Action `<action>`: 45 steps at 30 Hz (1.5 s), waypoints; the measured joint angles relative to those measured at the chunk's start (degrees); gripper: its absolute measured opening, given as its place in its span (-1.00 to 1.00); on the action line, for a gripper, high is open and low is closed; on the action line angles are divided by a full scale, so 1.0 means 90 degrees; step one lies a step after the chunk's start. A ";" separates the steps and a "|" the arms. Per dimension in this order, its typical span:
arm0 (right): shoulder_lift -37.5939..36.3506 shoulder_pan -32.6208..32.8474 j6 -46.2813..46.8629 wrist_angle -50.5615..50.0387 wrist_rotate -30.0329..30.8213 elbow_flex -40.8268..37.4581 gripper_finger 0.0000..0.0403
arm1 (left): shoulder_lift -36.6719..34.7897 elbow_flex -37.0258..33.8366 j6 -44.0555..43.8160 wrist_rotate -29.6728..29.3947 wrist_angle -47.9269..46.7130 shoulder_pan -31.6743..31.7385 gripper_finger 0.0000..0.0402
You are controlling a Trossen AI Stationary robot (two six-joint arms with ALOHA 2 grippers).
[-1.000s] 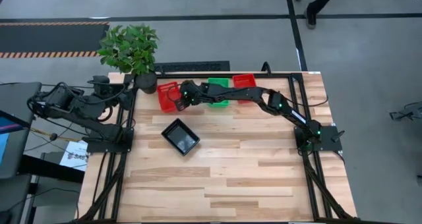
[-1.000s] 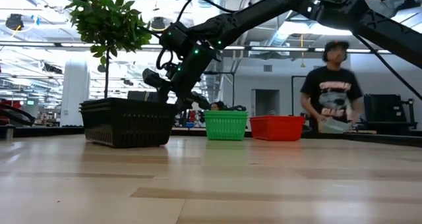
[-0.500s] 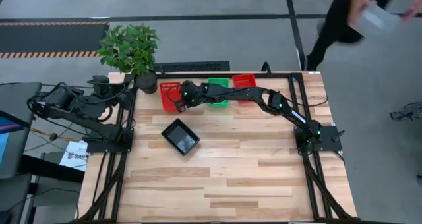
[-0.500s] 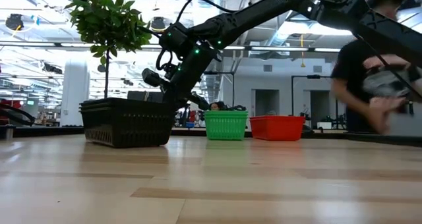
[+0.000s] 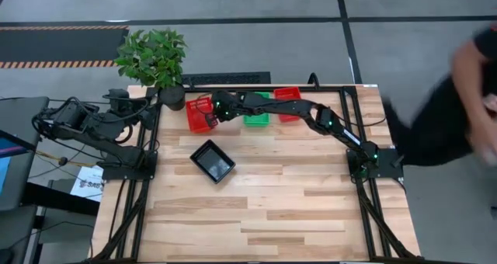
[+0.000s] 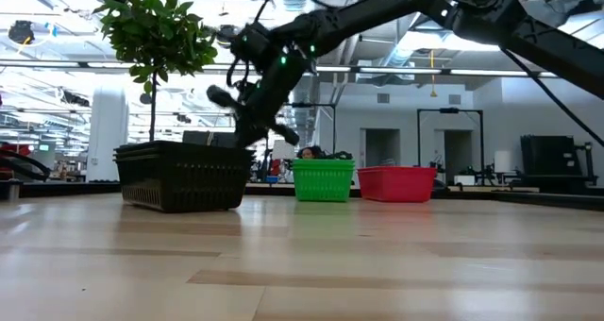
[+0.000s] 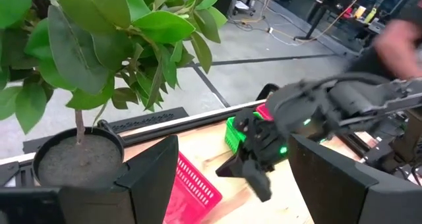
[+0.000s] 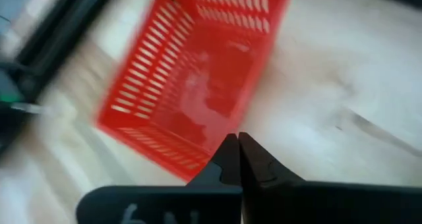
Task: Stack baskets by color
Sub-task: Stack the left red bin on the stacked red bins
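Right gripper [image 5: 211, 116]: fingers [image 8: 229, 159] pressed tight together, tips meeting just at the near rim of the red basket [image 8: 198, 79]. From the wrist view I can't tell whether mesh wall is pinched between them or they have closed on nothing; the basket hangs tilted and blurred ahead of the tips, so I judge it is at least being disturbed.

To do this step well, I think: confirm the pinch has the rim before lifting. If so, raise slowly and keep the basket level, then carry it toward the other red basket [image 5: 288, 99] at the far right of the row and lower it square so it nests. If the fingers missed, reopen and come down astride the wall.

Left gripper [image 7: 224, 184]: fingers spread, parked off the worktop's [image 5: 311, 194] left edge beside the potted plant [image 5: 155, 58], idle.

Containers, outward:
- Red basket at the fingers, far-left of the worktop; nothing visible inside.
- Green basket [image 5: 256, 109] just right of it, partly under the right arm; contents hidden.
- Second red basket beyond; looks bare from above.
- Black basket [image 5: 212, 161] alone, nearer the worktop's middle, skewed; empty.
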 joint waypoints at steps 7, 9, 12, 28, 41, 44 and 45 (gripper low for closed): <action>-0.0015 -0.0058 -0.0068 -0.0275 -0.0616 0.0540 -0.90 | 0.0001 0.0000 0.0135 -0.0111 0.0000 0.0000 0.34; -0.0015 -0.0093 0.0015 -0.0237 -0.0758 0.0555 -0.75 | 0.0002 0.0000 0.0138 -0.0201 0.0000 0.0000 0.34; 0.0017 -0.0107 0.0032 -0.0310 -0.0739 0.0545 -0.45 | 0.0001 0.0000 0.0149 -0.0312 0.0001 0.0000 0.34; 0.0784 0.0024 0.0537 0.0055 -0.0535 0.0540 0.22 | 0.0000 0.0000 0.0150 -0.0306 -0.0003 0.0000 0.34; 0.0591 0.0019 0.0597 0.0154 -0.0981 0.0538 0.16 | 0.0000 0.0000 0.0296 -0.0122 -0.0018 0.0000 0.34; 0.0276 0.0021 0.0551 0.0315 -0.0788 0.0550 0.16 | 0.0000 0.0000 0.0357 -0.0115 -0.0109 0.0000 0.34; 0.0210 0.0012 0.0550 0.0483 -0.0634 0.0566 0.16 | 0.0000 0.0000 0.0349 -0.0136 -0.0162 0.0000 0.34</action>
